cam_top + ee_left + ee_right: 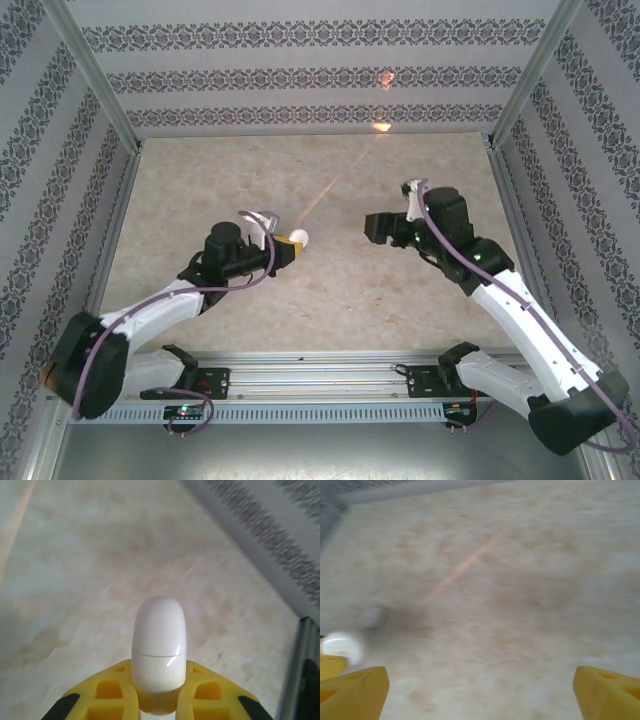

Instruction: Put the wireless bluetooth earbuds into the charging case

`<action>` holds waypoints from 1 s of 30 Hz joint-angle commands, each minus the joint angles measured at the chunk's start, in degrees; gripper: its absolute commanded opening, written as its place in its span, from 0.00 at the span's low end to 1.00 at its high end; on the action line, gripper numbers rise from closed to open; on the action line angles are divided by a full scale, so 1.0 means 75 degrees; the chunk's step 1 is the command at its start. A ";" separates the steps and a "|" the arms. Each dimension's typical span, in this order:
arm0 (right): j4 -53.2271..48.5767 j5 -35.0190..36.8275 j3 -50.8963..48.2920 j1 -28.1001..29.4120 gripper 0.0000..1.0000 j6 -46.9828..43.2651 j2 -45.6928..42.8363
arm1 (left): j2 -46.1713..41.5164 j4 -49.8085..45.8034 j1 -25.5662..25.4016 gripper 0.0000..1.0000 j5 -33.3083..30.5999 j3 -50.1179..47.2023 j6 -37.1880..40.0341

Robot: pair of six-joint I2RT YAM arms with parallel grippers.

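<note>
White charging case [159, 645] sits closed and clamped in the left gripper [159, 682], moving fast, with the right gripper [481, 692] spread wide and empty near the case.

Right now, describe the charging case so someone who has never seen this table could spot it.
Over the marbled table, follow the left arm to its yellow pincer near the middle. Clamped in it is the charging case: a rounded pebble with a thin seam, glossy white against the yellow.
</note>
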 commanded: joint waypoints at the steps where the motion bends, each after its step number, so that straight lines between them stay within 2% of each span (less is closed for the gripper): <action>1: 0.0982 0.1678 -0.0895 -0.0551 0.98 -0.0601 -0.0326 | 0.0805 -0.0176 0.0059 0.10 -0.0329 0.0040 -0.0482; 3: 0.1268 0.1858 -0.1353 -0.1001 0.98 -0.0640 -0.0387 | 0.1351 -0.0020 0.0061 0.14 -0.0380 0.0076 -0.0524; 6: 0.1956 0.1915 -0.2061 -0.1799 0.98 -0.0666 -0.0354 | 0.1832 0.0167 0.0060 0.28 -0.0521 0.0086 -0.0505; 9: 0.2906 0.1901 -0.2781 -0.2423 0.98 -0.0850 -0.0321 | 0.1838 -0.0348 0.0053 0.42 -0.0794 0.0250 -0.0232; 14: 0.5202 0.1761 -0.4053 -0.2934 0.98 -0.1419 -0.0174 | 0.1082 -0.1848 0.0163 0.81 -0.1559 0.0682 0.0597; 15: 0.5534 0.1611 -0.4187 -0.3040 0.98 -0.1411 -0.0047 | 0.0878 -0.2184 0.0230 0.99 -0.1733 0.0784 0.0802; 18: 0.6850 0.1308 -0.4485 -0.3199 0.98 -0.1404 0.0513 | 0.0262 -0.2929 0.0545 1.00 -0.2305 0.1052 0.1402; 21: 0.8295 0.1099 -0.4669 -0.3225 0.98 -0.1450 0.1325 | -0.0546 -0.3045 0.0906 1.00 -0.3518 0.0950 0.2177; 23: 0.8972 0.1038 -0.4621 -0.3240 0.98 -0.1570 0.1952 | -0.1167 -0.2244 0.1203 1.00 -0.4060 0.0412 0.3055; 25: 0.9458 0.0944 -0.4498 -0.3276 0.98 -0.1600 0.2323 | -0.1564 -0.1159 0.1610 1.00 -0.4478 -0.0227 0.3415; 28: 1.0539 0.0809 -0.4497 -0.3299 0.98 -0.1690 0.3188 | -0.1603 -0.0085 0.2487 1.00 -0.4438 -0.0883 0.3139; 30: 1.1064 0.0716 -0.4447 -0.3293 0.98 -0.1720 0.3781 | -0.1330 0.0795 0.2841 1.00 -0.4305 -0.1313 0.3077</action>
